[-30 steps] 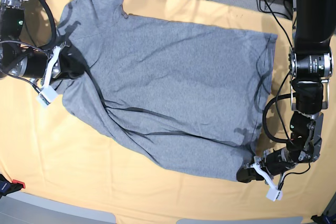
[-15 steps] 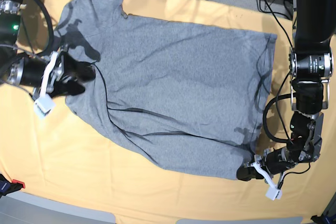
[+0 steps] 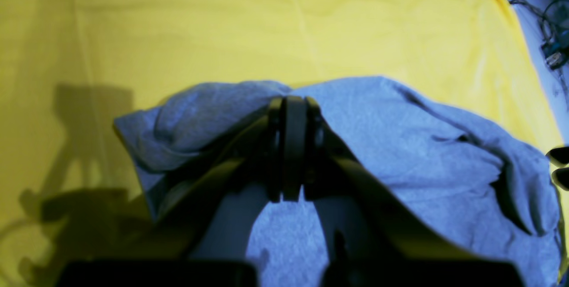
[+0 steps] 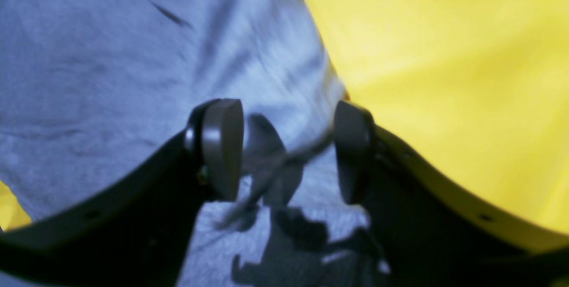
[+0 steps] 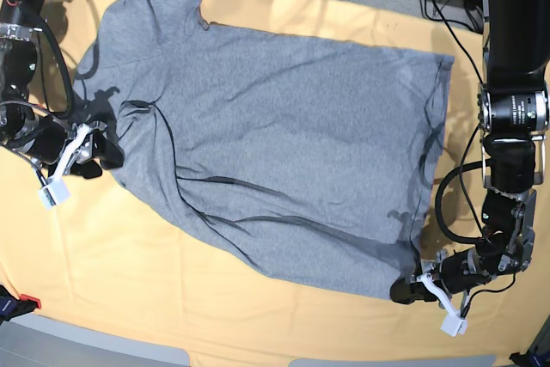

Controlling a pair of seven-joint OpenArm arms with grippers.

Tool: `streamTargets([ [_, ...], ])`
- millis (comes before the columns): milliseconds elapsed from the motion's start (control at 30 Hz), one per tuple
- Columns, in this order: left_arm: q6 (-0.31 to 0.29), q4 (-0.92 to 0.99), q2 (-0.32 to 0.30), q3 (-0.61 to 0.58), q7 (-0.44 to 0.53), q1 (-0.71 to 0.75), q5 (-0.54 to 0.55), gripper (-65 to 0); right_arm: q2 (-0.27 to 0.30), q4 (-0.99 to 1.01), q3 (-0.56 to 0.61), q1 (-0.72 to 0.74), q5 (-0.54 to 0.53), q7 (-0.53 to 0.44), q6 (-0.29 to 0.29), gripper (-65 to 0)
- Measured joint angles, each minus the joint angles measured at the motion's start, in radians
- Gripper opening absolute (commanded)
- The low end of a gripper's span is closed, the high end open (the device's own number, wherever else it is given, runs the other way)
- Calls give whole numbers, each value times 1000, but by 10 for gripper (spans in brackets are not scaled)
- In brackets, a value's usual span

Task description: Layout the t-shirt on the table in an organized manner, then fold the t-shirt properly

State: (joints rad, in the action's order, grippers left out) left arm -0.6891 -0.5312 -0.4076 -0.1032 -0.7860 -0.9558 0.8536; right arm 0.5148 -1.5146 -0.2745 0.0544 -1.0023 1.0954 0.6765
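The left gripper is clamped on a bunched corner of the t-shirt. The right gripper has its fingers spread apart over the shirt's edge. The shirt lies mostly flat, plain grey side up, on the table.

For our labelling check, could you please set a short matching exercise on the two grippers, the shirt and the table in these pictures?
Column 1:
1. left gripper
2. right gripper
3. t-shirt
4. table

Column 2:
A. covered in yellow cloth
B. jaws apart, over the shirt's edge
C. spread out, plain grey side up
D. jaws shut on a bunched shirt corner

Pairs: 1-D, 2-B, 3-C, 4-A
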Motion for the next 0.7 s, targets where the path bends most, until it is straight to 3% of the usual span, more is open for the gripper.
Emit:
streamTargets([
  [267, 0, 0, 1, 0, 0, 2, 0, -650, -68, 76, 0, 16, -48, 0, 13, -382],
  [300, 0, 0, 1, 0, 0, 2, 0, -650, -73, 76, 0, 21, -48, 0, 13, -427],
  [400, 0, 0, 0, 0, 0, 3, -3, -650, -82, 76, 0, 52, -46, 8, 13, -650],
  [567, 0, 0, 0, 0, 0, 3, -4, -650, -83, 57, 0, 87, -150, 87, 13, -650],
  [700, 0, 0, 2, 0, 0, 2, -3, -650, -89, -25, 0, 78, -267, 208, 15, -650],
])
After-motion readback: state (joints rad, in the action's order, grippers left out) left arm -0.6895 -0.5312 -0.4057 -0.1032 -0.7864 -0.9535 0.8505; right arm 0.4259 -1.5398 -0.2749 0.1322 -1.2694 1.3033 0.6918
